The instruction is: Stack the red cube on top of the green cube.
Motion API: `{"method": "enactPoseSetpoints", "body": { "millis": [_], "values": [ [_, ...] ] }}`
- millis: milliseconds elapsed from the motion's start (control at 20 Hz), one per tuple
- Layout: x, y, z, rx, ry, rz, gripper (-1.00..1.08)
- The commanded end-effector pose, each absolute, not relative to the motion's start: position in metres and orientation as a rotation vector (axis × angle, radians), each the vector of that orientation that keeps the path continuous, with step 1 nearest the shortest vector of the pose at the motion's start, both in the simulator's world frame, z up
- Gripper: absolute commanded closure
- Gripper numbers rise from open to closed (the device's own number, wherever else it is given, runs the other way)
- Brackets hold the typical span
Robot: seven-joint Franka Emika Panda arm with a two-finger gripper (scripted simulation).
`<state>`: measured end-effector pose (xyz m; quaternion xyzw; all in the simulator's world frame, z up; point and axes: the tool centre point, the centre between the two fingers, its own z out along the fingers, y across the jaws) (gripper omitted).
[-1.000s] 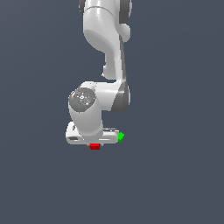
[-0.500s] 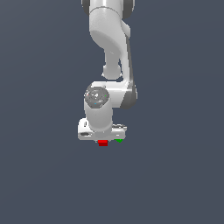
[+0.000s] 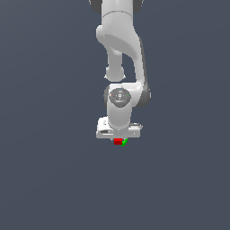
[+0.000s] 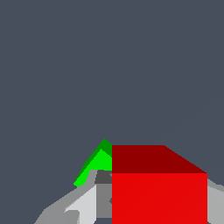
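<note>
The red cube (image 3: 117, 141) sits between the fingers of my white gripper (image 3: 118, 139), which is shut on it below the arm's wrist. In the wrist view the red cube (image 4: 159, 188) fills the lower part of the picture, with a grey finger (image 4: 83, 205) against one side. The green cube (image 3: 125, 142) shows as a small sliver just to the exterior view's right of the red one, partly covered by it. In the wrist view the green cube (image 4: 94, 162) peeks out behind the red cube and the finger. Whether the two cubes touch is not visible.
The plain dark grey floor (image 3: 54, 179) spreads all around. The white arm (image 3: 120, 54) rises above the gripper to the top of the exterior view. No other object shows.
The gripper has carried the red cube toward the exterior view's right and slightly upward, closing the gap to the green cube. The green cube has stayed in place.
</note>
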<state>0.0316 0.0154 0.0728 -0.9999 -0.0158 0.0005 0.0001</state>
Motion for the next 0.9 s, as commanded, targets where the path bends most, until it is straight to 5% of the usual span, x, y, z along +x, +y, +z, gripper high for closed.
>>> {"method": "enactPoseSetpoints", "body": {
  "millis": [0,350,400,850],
  "values": [
    [0.024,0.026,0.068,-3.141,-0.048,0.000,1.08],
    [0.015,0.041,0.061,-3.141,-0.048,0.000,1.08],
    [0.015,0.041,0.061,-3.141,-0.048,0.000,-0.92],
    [0.015,0.041,0.061,-3.141,-0.048,0.000,-0.92]
  ]
}}
